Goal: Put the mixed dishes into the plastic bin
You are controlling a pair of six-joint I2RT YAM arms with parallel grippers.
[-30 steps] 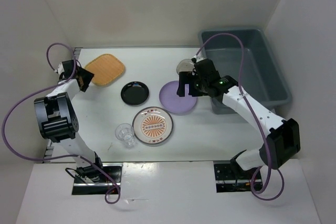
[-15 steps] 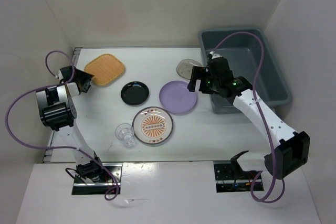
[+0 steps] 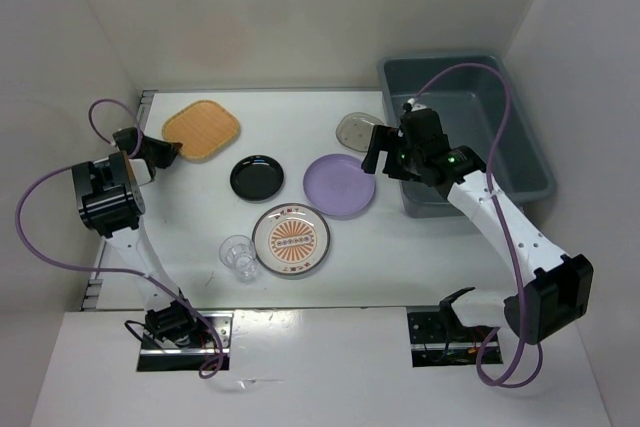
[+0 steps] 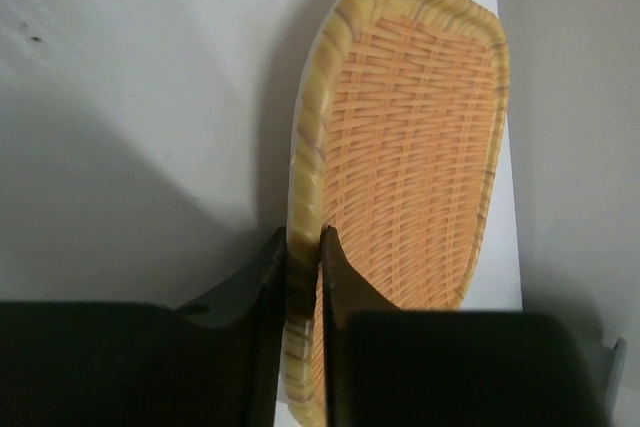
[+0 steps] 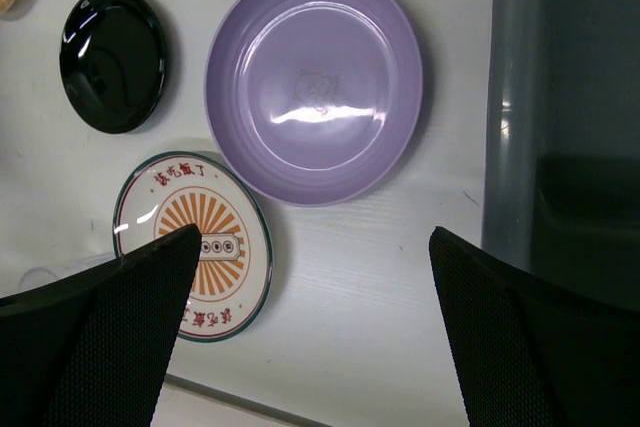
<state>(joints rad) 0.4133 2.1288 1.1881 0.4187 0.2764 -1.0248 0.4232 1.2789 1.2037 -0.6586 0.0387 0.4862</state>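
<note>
Now left pincer [image 4: 303, 239] pinches tan plate [image 4: 410, 147] rim; right pincer [image 5: 312, 235] hangs spread near lavender plate [image 5: 315, 82] and bin [image 5: 515, 97].

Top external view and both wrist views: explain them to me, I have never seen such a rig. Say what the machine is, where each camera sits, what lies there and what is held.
Two robot arms are bolted at the near edge of the table. The top external view looks down from above; each wrist view rides on an arm and looks past its own tool. The left tool pinches the rim of the tan plate. The right tool is open, holds nothing, and hangs near the lavender plate and the plastic bin. Also on the table: a black dish, a sunburst plate, a clear glass cup and a smoky dish.
</note>
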